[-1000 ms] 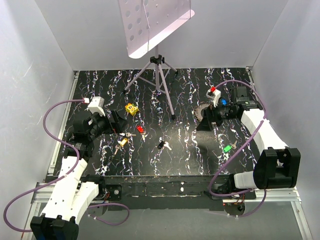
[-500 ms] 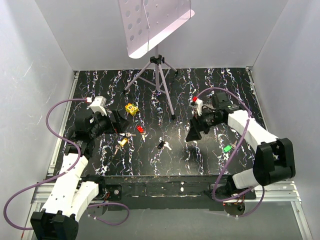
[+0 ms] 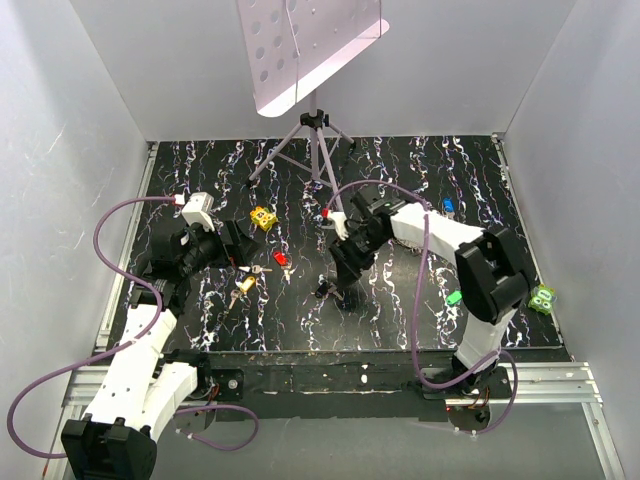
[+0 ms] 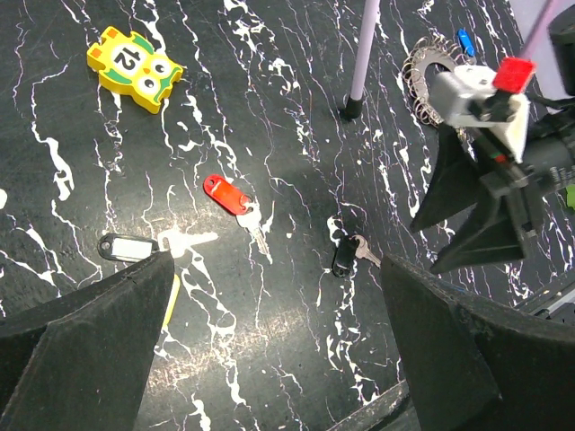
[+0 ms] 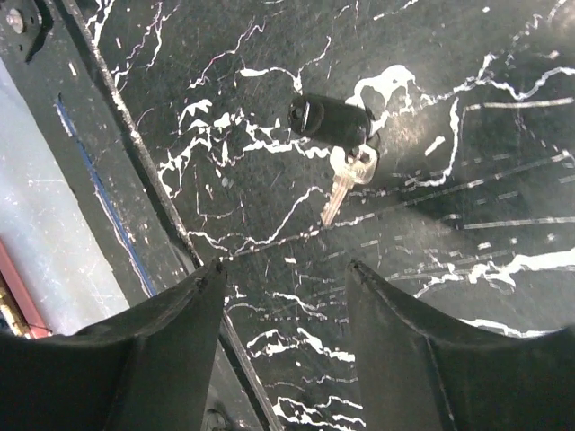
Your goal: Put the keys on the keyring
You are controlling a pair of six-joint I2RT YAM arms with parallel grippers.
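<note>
My right gripper (image 3: 343, 287) is open and empty, low over the table just right of the black-headed key (image 3: 322, 290). In the right wrist view that key (image 5: 331, 119) lies ahead of the gripper (image 5: 287, 269), not between the fingers. My left gripper (image 3: 238, 252) is open and empty above the left keys. The left wrist view shows the gripper (image 4: 277, 265), the red key (image 4: 229, 195), a black-tagged key (image 4: 121, 245), a sliver of yellow key (image 4: 171, 296), the black key (image 4: 344, 256) and the blue key (image 4: 464, 40). The toothed keyring (image 4: 422, 76) lies behind the right wrist, partly hidden. The green key (image 3: 454, 297) lies at the right.
A yellow owl block (image 3: 263, 217) lies at the back left. A tripod (image 3: 318, 160) holding a perforated white plate stands at the back centre, one leg foot (image 4: 350, 109) near the keyring. The table's front edge (image 5: 117, 135) runs close beside my right gripper. A green block (image 3: 543, 297) lies at the right wall.
My right arm has swung left from the keyring at the back right to the black key at the centre front. The left arm has hardly moved.
</note>
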